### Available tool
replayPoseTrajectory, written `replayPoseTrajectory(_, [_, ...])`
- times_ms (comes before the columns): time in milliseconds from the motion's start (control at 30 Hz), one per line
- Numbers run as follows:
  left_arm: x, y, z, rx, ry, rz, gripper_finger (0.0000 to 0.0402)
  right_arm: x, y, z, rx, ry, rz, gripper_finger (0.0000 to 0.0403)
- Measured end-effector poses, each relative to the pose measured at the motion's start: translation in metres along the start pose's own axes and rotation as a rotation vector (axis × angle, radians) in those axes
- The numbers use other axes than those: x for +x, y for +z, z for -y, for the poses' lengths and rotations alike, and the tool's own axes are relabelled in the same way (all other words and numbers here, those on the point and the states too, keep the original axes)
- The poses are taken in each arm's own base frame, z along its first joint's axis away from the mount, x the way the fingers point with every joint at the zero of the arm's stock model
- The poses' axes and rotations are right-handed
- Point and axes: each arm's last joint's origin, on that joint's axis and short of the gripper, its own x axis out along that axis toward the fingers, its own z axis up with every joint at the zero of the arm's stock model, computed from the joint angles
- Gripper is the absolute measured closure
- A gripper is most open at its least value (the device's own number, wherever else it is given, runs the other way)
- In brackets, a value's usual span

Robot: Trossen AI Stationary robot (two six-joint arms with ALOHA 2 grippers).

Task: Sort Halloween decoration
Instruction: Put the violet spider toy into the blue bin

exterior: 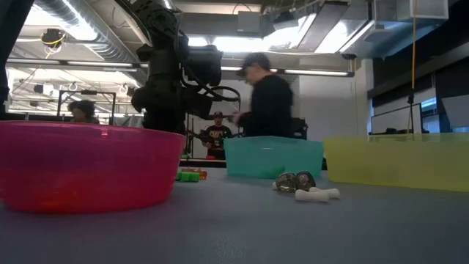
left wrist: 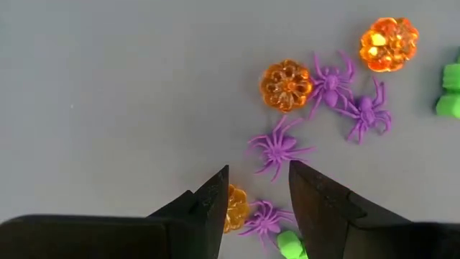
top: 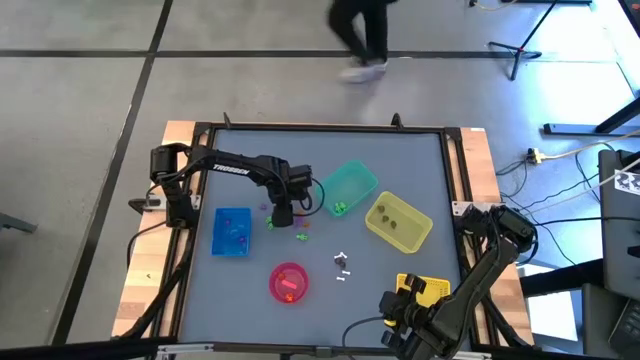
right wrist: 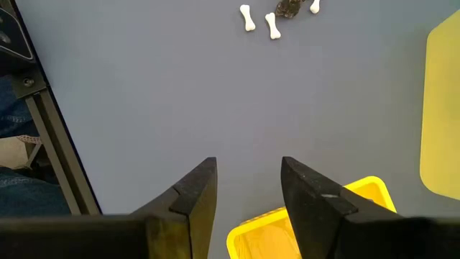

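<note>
The Halloween decoration lies loose on the grey table. Near the middle are purple spiders, orange pumpkins and green pieces. White bones and two dark grey trinkets lie farther toward the near edge. My left gripper points straight down over the spider cluster. It is open, and a purple spider lies on the table below the gap between its fingers. My right gripper hangs open at the near right, above a small yellow bin.
A blue bin stands left of the cluster, with a teal bin and a yellow-green bin to the right. The pink bowl sits near the front edge. A person walks past beyond the table's far edge.
</note>
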Motion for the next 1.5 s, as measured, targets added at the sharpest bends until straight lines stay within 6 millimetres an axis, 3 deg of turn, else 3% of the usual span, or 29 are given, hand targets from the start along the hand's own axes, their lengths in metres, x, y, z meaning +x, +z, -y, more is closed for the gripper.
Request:
replayPoseTrajectory(300, [0.000, 0.000, 0.005, 0.281, -0.001, -0.001, 0.0271, 0.000, 0.000, 0.000, 0.000, 0.000, 0.000, 0.0249])
replayPoseTrajectory(767, [0.002, 0.004, 0.030, 0.749, 0.011, 0.035, 0.0271, 0.000, 0.001, 0.000, 0.000, -0.008, 0.034, 0.0249])
replayPoseTrajectory(967, [0.004, 0.006, 0.028, 0.762, 0.110, 0.014, 0.0271, 0.000, 0.001, 0.000, 0.000, -0.008, 0.037, 0.0249])
replayPoseTrajectory(1333, [0.005, 0.004, 0.027, 0.762, 0.107, -0.011, 0.0271, 0.000, 0.001, 0.000, 0.000, -0.009, 0.038, 0.0249])
replayPoseTrajectory(1500, [0.015, 0.005, 0.026, 0.786, 0.097, -0.039, 0.0271, 0.000, 0.001, 0.000, 0.000, -0.009, 0.039, 0.0249])
